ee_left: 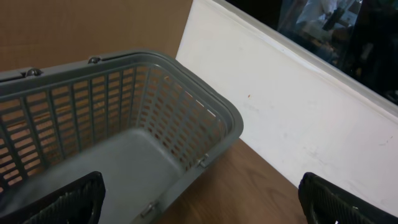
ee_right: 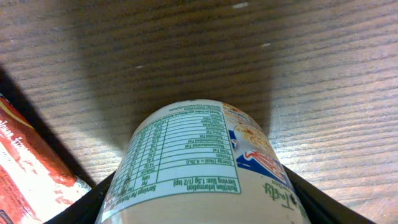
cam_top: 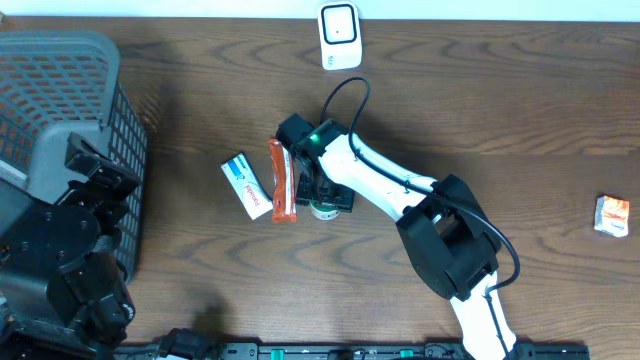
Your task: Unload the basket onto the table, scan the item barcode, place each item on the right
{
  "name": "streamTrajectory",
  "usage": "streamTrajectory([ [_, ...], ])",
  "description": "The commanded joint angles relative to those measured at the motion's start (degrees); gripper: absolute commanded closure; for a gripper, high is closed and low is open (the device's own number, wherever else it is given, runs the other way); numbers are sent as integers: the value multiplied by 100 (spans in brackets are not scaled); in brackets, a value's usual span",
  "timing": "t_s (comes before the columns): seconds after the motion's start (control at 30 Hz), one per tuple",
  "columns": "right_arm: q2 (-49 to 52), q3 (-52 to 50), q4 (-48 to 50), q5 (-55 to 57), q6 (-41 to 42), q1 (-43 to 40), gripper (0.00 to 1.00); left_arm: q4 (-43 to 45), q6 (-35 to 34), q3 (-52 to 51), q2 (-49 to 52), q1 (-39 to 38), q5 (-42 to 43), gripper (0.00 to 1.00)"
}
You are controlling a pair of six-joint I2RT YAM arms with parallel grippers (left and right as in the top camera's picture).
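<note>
A gray basket (cam_top: 75,95) stands at the left of the counter (cam_top: 520,110). A blue-and-white box (cam_top: 245,186) lies just beside an orange packet (cam_top: 282,182); a small packet (cam_top: 611,215) lies far right.

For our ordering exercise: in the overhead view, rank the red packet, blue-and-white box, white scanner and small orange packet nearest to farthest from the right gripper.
1. Red packet, beside the right gripper.
2. Blue-and-white box, further left.
3. White scanner, top edge.
4. Small orange packet, far right.
</note>
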Motion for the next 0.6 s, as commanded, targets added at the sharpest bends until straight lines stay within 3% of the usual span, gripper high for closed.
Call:
streamTrajectory([
  [0.0, 177, 149, -229, -195, -125, -105, 44, 0, 92, -15, 0, 35, -72, 0],
  [0.23, 173, 1119, -929, -1580, -1137, -713, 43, 0, 92, -15, 0, 35, -72, 0],
  [0.57, 173, 1309, -1556, -3270, -1976, -1864, 42, 0, 92, -15, 0, 35, -72, 0],
])
